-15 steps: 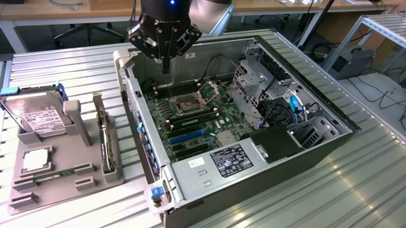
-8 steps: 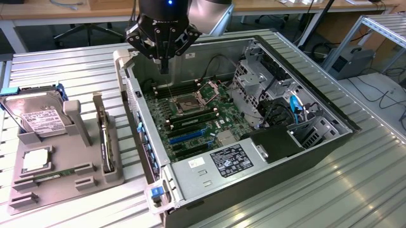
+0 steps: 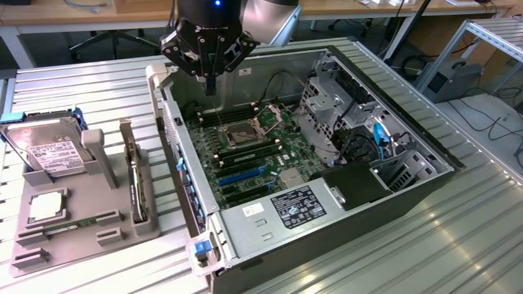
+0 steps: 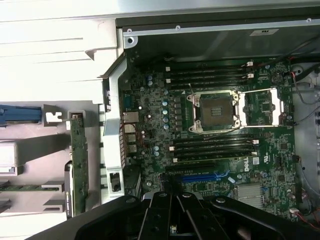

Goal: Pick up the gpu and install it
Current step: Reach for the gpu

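On the table, the open case is lying on its side, its board facing up. Beside the case, on the exterior view's left, the holder is carrying the gpu, which is standing on edge just outside the case's wall. Above the case's board, the pincer is hanging closed and empty. Hazards appear twofold. A pincer crossing to the card is risking a clip on that raised wall. An off-centre grip is liable to tilt the thin card, jamming it in the holder.
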`<state>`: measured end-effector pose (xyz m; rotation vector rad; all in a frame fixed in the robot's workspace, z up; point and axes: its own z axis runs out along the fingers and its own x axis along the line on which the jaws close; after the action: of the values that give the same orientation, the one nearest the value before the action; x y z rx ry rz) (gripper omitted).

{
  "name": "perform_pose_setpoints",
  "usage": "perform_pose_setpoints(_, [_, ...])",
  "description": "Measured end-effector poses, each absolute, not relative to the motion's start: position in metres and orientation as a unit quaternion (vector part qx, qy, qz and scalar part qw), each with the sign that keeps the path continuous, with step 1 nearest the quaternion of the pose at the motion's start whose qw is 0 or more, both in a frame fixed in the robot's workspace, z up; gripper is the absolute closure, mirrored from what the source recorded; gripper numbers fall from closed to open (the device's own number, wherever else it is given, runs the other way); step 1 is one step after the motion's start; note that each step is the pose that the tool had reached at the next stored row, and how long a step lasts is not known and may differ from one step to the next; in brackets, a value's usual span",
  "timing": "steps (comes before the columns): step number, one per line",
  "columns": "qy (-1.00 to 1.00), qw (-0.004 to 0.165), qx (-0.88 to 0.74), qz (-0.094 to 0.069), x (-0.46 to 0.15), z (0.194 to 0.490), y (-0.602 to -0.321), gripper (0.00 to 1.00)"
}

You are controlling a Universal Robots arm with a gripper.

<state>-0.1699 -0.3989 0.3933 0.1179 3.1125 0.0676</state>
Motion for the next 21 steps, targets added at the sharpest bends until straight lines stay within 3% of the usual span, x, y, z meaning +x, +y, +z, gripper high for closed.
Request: perform_pose_setpoints(21, [0.999, 0.013, 0.038, 0.022, -0.1760, 0.3933, -0.3989, 0.89])
